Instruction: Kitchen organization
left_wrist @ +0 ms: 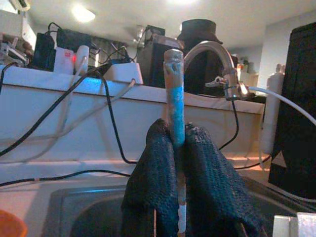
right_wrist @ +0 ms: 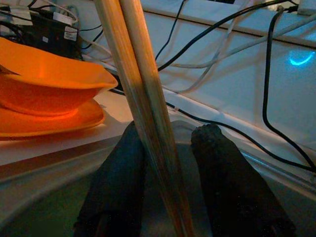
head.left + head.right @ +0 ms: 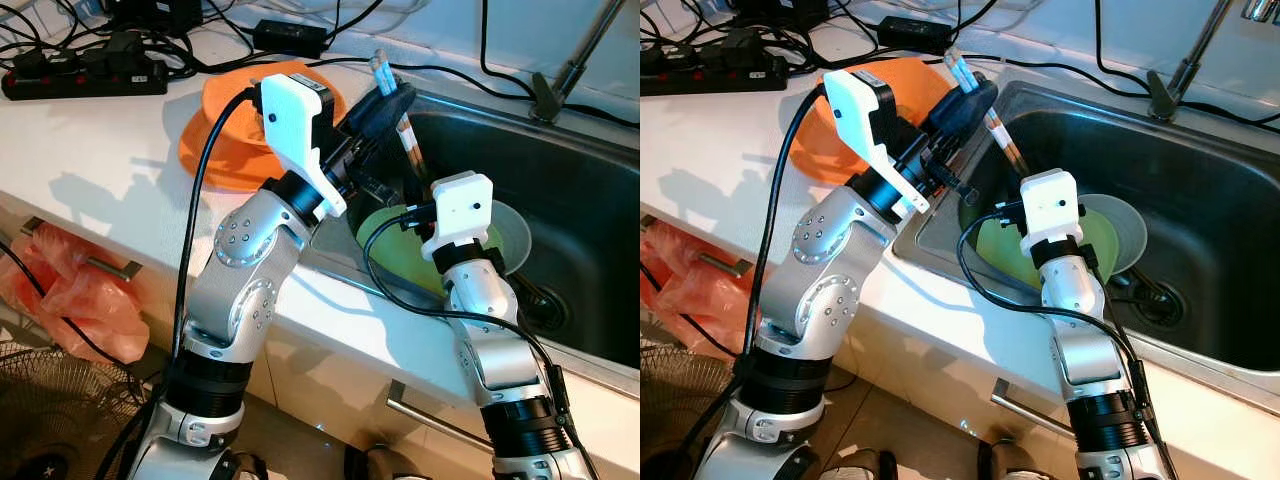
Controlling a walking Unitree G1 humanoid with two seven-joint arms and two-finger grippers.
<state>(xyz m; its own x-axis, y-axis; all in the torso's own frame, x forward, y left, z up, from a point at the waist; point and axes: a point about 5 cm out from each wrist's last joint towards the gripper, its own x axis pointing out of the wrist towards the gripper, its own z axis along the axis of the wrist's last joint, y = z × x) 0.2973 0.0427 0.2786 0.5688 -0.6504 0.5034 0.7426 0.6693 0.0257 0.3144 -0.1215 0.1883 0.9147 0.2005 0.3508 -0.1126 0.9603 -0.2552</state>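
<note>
White worktop [image 3: 100,150] with steel sink [image 3: 590,190], cables along the far wall. Step in hand: lifting chopsticks [image 3: 395,100] out of the sink. Left pincer [image 3: 385,105] is clamped on them above the sink's left rim — long axis steep, blue ends up and far. Right pincer [image 2: 168,163], fingers apart, straddles the shafts near the green plate [image 3: 400,240]. Next, probably: carry them to the worktop beside the orange bowl [image 3: 240,130].

Blk power strip [image 3: 85,75] w/ cables, pink plastic bag [image 3: 70,285], faucet [image 3: 575,65]
</note>
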